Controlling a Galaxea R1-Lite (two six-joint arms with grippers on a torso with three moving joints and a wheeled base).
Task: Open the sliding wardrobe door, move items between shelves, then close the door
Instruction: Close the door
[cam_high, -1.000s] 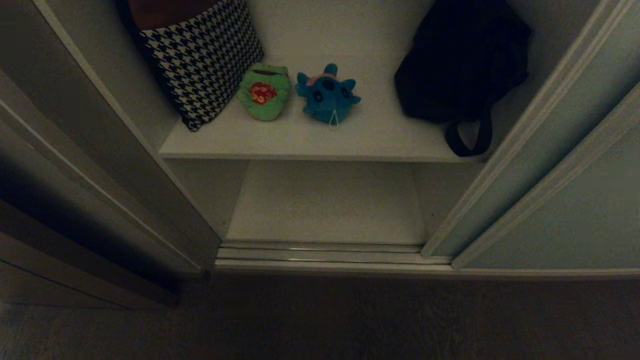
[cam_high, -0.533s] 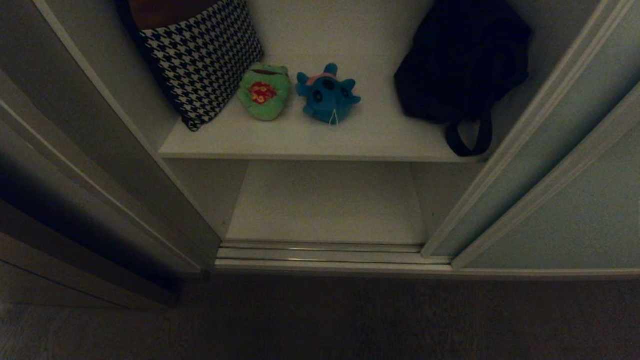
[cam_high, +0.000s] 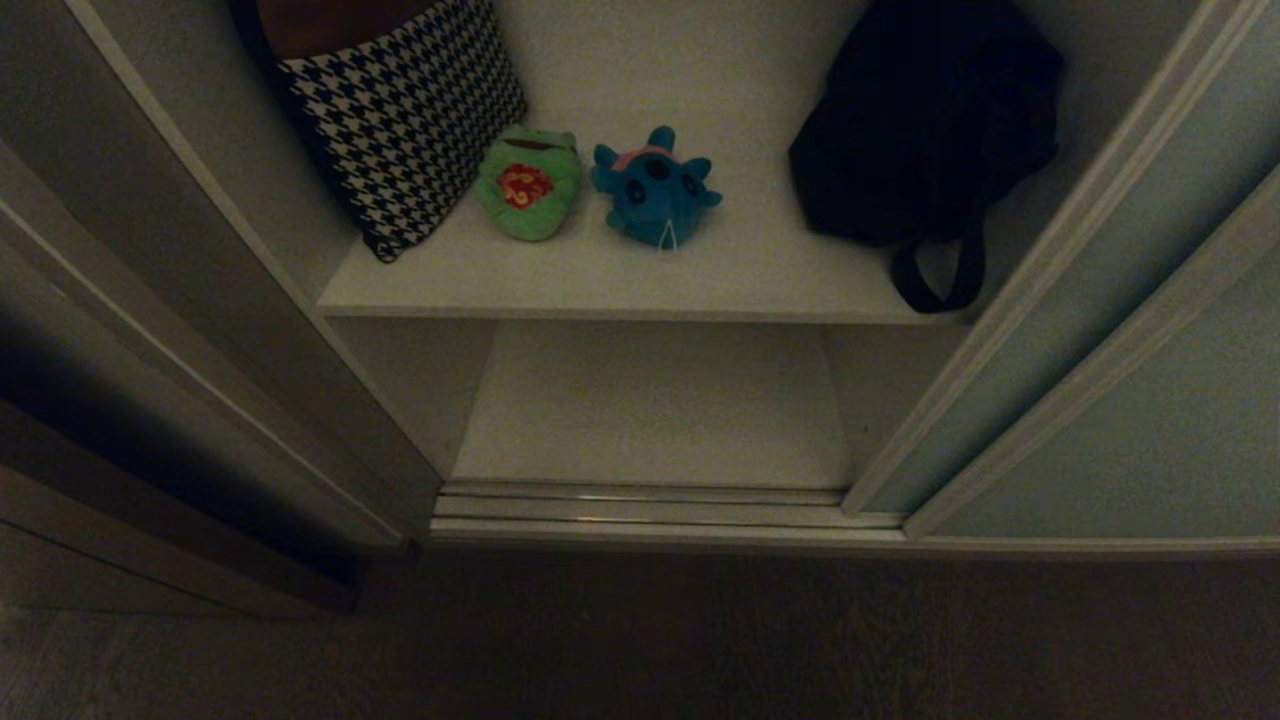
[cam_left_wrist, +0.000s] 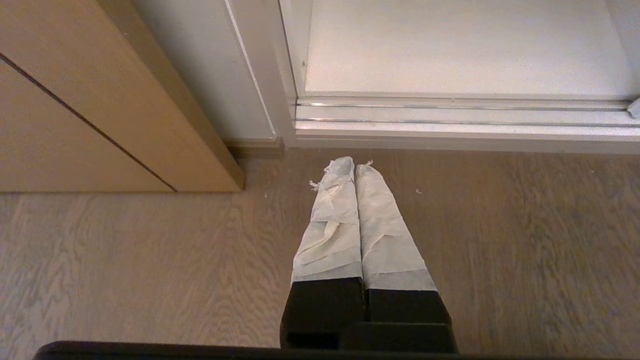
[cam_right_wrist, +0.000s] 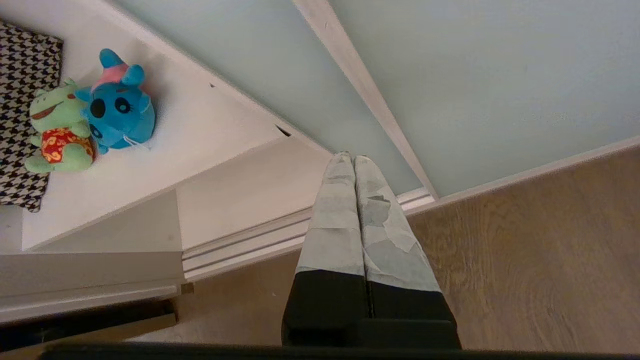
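Observation:
The sliding wardrobe door (cam_high: 1090, 330) stands slid to the right, leaving the compartment open. A blue plush toy (cam_high: 655, 192) with a pink patch lies on the upper shelf (cam_high: 640, 280), beside a green plush (cam_high: 528, 185); the right wrist view shows the blue plush toy (cam_right_wrist: 119, 111) too. The lower shelf (cam_high: 655, 405) is bare. Neither arm shows in the head view. My right gripper (cam_right_wrist: 348, 159) is shut and empty, out in front of the door's lower corner (cam_right_wrist: 280, 85) and clear of the toys. My left gripper (cam_left_wrist: 348, 163) is shut, low over the floor by the door track (cam_left_wrist: 450, 117).
A houndstooth cushion (cam_high: 400, 110) leans at the upper shelf's left, a dark bag (cam_high: 925, 130) sits at its right with a strap over the edge. A second door panel (cam_high: 1180, 420) overlaps on the right. A wooden cabinet (cam_left_wrist: 90, 100) stands left of the wardrobe.

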